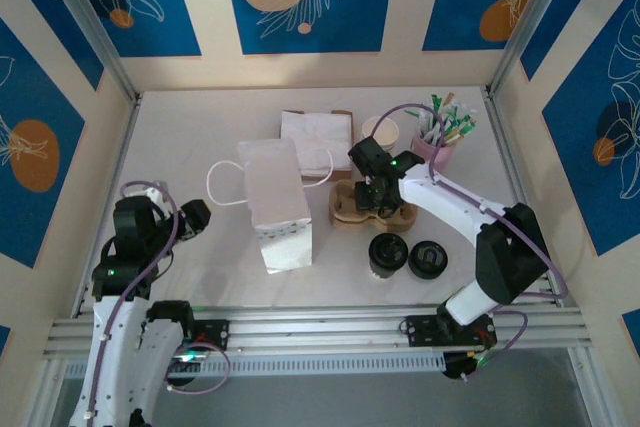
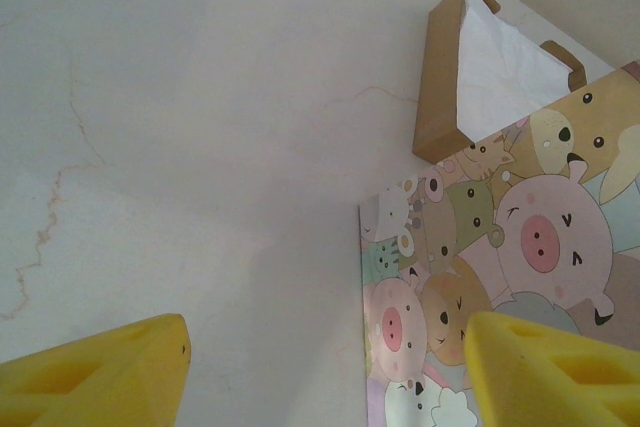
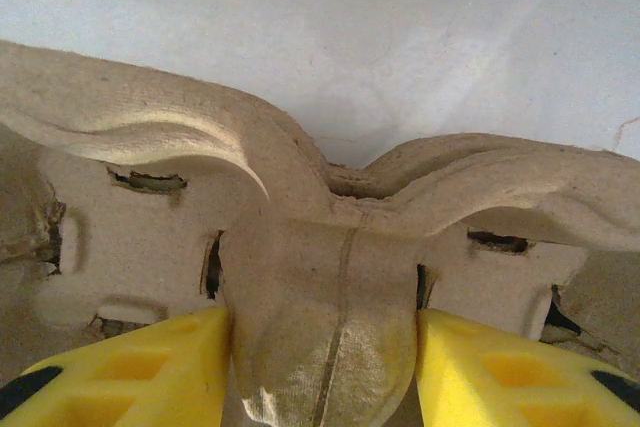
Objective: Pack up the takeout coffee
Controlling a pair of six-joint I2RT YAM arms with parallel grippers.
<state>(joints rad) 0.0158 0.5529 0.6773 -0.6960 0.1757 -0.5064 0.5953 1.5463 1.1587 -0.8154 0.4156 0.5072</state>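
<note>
The takeout coffee (image 1: 388, 255), a small dark cup with a black lid, stands on the table near the front, beside a similar dark round cup (image 1: 428, 260). Just behind them lies the brown pulp cup carrier (image 1: 345, 210). My right gripper (image 1: 372, 193) is down on it. In the right wrist view my right gripper (image 3: 320, 347) has both yellow fingers pressed against the carrier's (image 3: 320, 247) central ridge. My left gripper (image 1: 195, 215) hovers at the left, apart from the paper bag (image 1: 272, 202). In the left wrist view my left gripper (image 2: 325, 367) is open, with nothing between its fingers.
The cartoon-printed bag (image 2: 500, 247) stands upright, its string handle (image 1: 222, 187) toward the left. An open brown box of white paper (image 1: 318, 137) lies behind it. A stack of white paper cups (image 1: 381, 132) and a pink holder of stirrers (image 1: 436, 145) stand at the back right. Walls enclose the table.
</note>
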